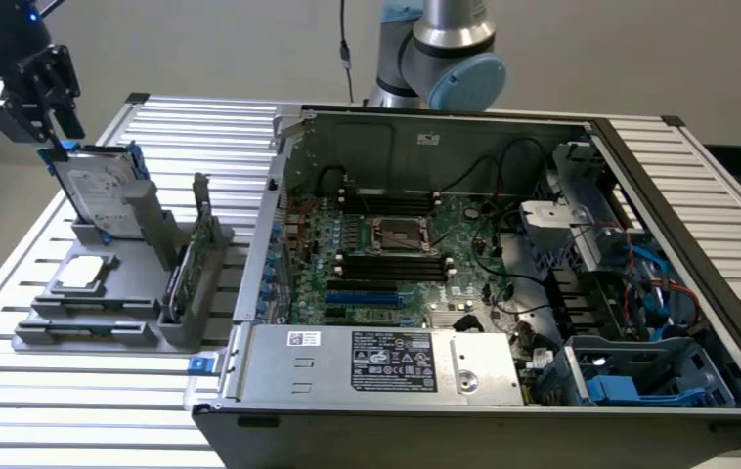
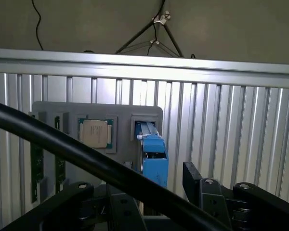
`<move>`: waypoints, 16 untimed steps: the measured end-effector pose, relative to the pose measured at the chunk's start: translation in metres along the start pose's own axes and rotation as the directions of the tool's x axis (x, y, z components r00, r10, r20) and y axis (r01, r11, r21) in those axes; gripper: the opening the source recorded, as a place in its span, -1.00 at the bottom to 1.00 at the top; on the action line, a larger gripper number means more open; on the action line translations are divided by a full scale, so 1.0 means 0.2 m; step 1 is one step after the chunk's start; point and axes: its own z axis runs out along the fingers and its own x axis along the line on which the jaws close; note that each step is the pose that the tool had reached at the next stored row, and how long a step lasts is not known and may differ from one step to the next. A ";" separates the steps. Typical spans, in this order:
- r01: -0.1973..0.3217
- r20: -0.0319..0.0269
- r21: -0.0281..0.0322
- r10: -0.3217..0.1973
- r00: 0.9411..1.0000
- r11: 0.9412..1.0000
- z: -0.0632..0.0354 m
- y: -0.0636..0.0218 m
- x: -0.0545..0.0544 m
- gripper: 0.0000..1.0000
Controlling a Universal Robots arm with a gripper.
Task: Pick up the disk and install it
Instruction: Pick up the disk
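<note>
— What is sitting around you just now?
— I am hanging over a slatted aluminium table (image 1: 31, 391). A grey fixture (image 1: 97, 327) is sitting in the left half of the exterior view. An open computer case (image 1: 410, 142) is taking up the middle and right, its motherboard (image 1: 384, 249) facing up and a silver power supply (image 1: 370, 362) lying along the near edge. On the fixture a square processor chip (image 1: 84, 274) is lying flat at the lower left. A green circuit card (image 1: 178, 278) is standing on edge between that chip and the case.
— Is anything getting in the way?
— A thick black cable (image 2: 86, 161) is crossing my wrist view in front of the fixture.
— And the disk?
— The disk (image 1: 90, 191) is standing upright in the fixture's far slot, at the upper left of the exterior view, with a blue bracket running along its edges. My pincer (image 1: 65, 137) is hovering right at its top edge, well apart from the case.
— Are you gripping it?
— No. My fingers (image 2: 202, 187) are standing wide apart, one on each side of the disk's blue edge. I cannot tell whether a tip is brushing it.
</note>
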 end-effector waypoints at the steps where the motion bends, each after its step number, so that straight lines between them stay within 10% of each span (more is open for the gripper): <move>1: -0.001 0.000 0.000 0.001 1.000 1.000 0.009 0.000 0.00 0.08; 16: -0.081 0.000 -0.009 0.081 0.997 0.997 0.103 0.012 0.00 0.08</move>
